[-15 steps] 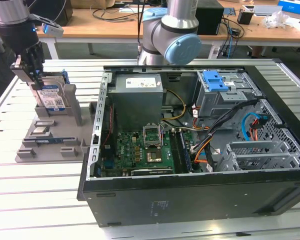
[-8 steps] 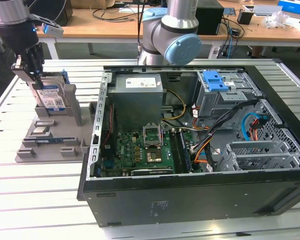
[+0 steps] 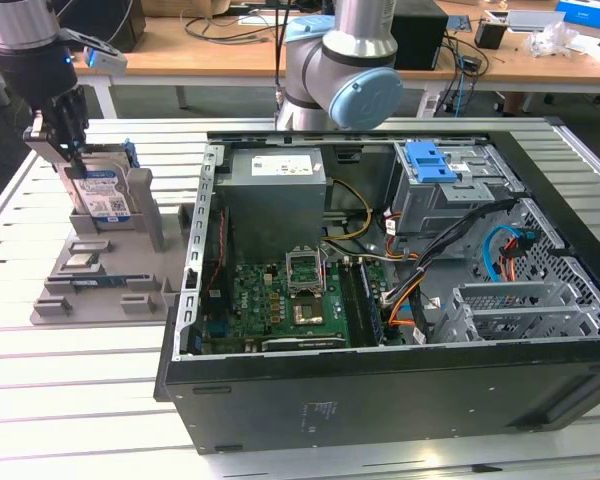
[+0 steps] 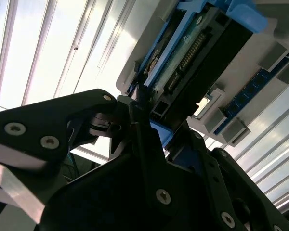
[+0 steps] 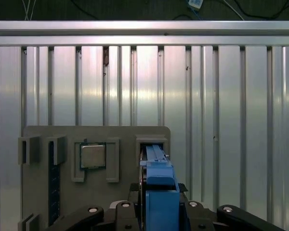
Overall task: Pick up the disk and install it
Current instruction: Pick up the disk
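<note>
The disk [image 3: 102, 190], silver with a white-and-blue label and a blue carrier frame, stands on edge in a slot of the grey holder [image 3: 100, 275] on the exterior view's left. My gripper [image 3: 68, 150] comes down over its upper edge, fingers closed on both faces. In the first wrist view the blue frame of the disk [image 5: 157, 180] sits between the black fingers of the gripper [image 5: 159, 204]. The second wrist view shows the disk's [image 4: 192, 62] connector side, with the gripper [image 4: 159, 122] clamped on its edge.
The open computer case [image 3: 380, 390] takes up the middle and right of the slatted table, with a blue bracket [image 3: 430, 160] on its grey drive cage and a power supply box [image 3: 275, 190]. The holder also carries a processor [image 5: 92, 155] and a memory stick [image 5: 51, 183].
</note>
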